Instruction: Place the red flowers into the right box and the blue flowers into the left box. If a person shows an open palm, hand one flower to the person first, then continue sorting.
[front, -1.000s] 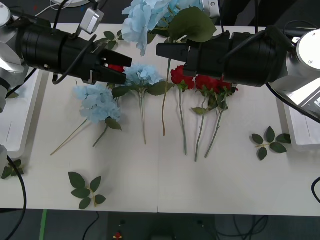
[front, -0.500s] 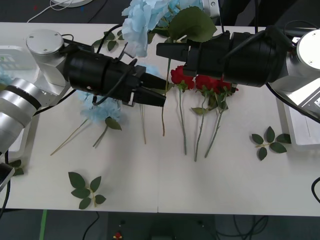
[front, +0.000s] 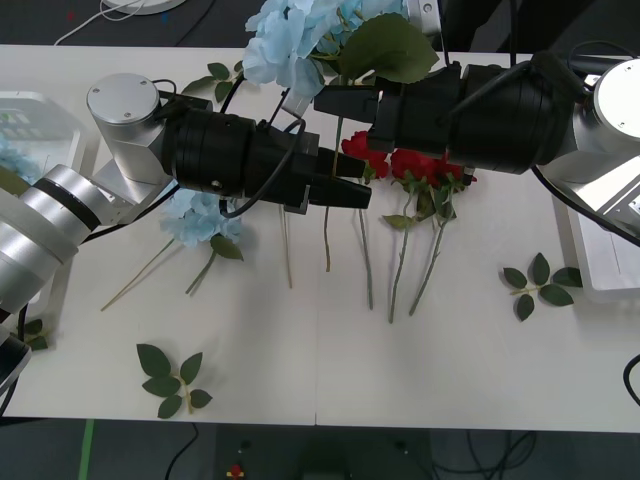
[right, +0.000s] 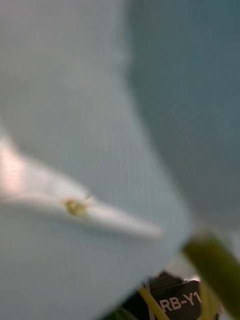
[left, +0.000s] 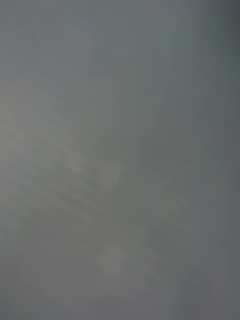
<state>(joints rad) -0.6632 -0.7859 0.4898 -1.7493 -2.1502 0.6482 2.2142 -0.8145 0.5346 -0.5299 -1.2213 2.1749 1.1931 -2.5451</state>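
Note:
My right gripper (front: 335, 100) is raised over the table's back middle, shut on a blue flower (front: 290, 40) with a big green leaf. Its thin stem (front: 327, 235) hangs down to the table. My left gripper (front: 347, 192) reaches in from the left, open, with its tips at that stem. Three red flowers (front: 410, 165) lie side by side under the right arm, stems toward me. Another blue flower (front: 200, 215) lies under the left arm. The left box (front: 45, 105) holds a bit of blue at the left edge. The right box (front: 585, 268) shows at the right edge.
Loose green leaf sprigs lie at the front left (front: 170, 378), at the right (front: 540, 283), at the left edge (front: 20, 335) and at the back (front: 220, 72). The front middle of the white table (front: 330, 370) is bare. The right wrist view has a blurred green stem (right: 215, 270).
My left arm has swung from the back left toward the middle, bringing its gripper to the hanging stem. The right arm and its blue flower have stayed still.

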